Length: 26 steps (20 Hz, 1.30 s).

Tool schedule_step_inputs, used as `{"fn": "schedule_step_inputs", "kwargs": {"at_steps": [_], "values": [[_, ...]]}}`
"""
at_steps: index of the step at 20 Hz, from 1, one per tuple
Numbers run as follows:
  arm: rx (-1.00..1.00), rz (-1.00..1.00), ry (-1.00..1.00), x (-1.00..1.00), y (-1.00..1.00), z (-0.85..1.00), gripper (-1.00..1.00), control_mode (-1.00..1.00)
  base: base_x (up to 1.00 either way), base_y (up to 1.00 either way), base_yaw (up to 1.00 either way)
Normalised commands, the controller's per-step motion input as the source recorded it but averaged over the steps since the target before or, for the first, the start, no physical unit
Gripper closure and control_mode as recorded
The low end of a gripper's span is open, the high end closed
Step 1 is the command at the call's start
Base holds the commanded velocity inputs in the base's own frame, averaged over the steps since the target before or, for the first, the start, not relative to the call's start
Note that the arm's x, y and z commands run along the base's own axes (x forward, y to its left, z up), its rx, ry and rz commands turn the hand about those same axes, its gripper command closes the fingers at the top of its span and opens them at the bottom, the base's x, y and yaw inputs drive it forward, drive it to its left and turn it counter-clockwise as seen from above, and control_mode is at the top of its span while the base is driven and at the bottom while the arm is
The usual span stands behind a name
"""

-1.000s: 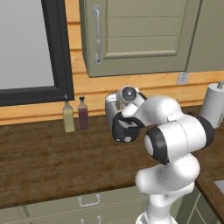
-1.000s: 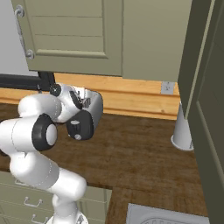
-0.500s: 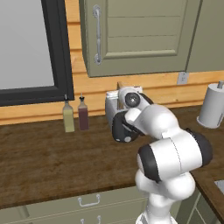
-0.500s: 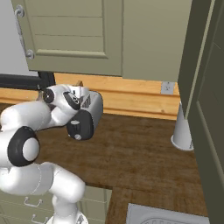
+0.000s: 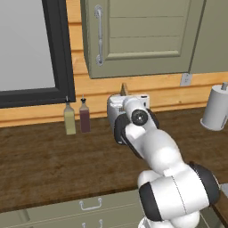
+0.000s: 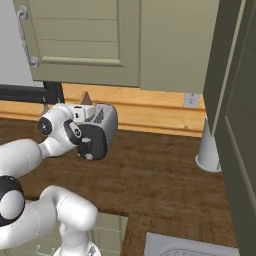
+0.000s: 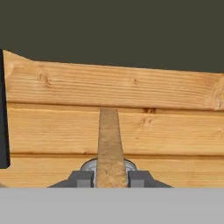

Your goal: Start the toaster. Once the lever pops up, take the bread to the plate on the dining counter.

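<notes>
gripper (image 7: 110,178) clamped on bread (image 7: 109,144) | bread now lifted above toaster (image 6: 98,131) vs 1s ago

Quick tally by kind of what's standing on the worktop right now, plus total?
Bottles: 2 — yellowish bottle, dark red bottle
Toaster: 1 — toaster
Bread: 1 — bread, above the toaster, shut gripper on it
Paper towel roll: 1 — paper towel roll
Total: 5

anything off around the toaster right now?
Nothing spilled or damaged. The bread stands edge-on between the pincer fingertips, gripped above the toaster. The two bottles stand upright against the wall.
</notes>
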Motion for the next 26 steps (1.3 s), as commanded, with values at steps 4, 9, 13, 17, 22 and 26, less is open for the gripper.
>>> {"fn": "schedule_step_inputs", "kwargs": {"at_steps": [4, 9, 13, 17, 22, 26], "values": [[0.06, 0.0, 0.0, -0.69, 0.06, 0.99, 1.0, -1.0, 0.0, 0.0, 0.0], [0.06, 0.0, 0.08, -0.68, 0.06, 0.9, 1.0, -1.0, 0.0, 0.0, 0.0], [0.02, 0.0, 0.29, -0.78, 0.0, 0.39, 1.0, -1.0, 0.0, 0.0, 0.0], [0.0, -0.01, 0.34, -0.84, 0.0, 0.17, 1.0, -1.0, 0.0, 0.0, 0.0], [0.0, -0.01, 0.26, -0.99, 0.01, 0.05, 1.0, -1.0, 0.0, 0.0, 0.0], [0.0, -0.01, 0.21, -1.0, 0.0, 0.14, 1.0, -1.0, 0.0, 0.0, 0.0]]}}
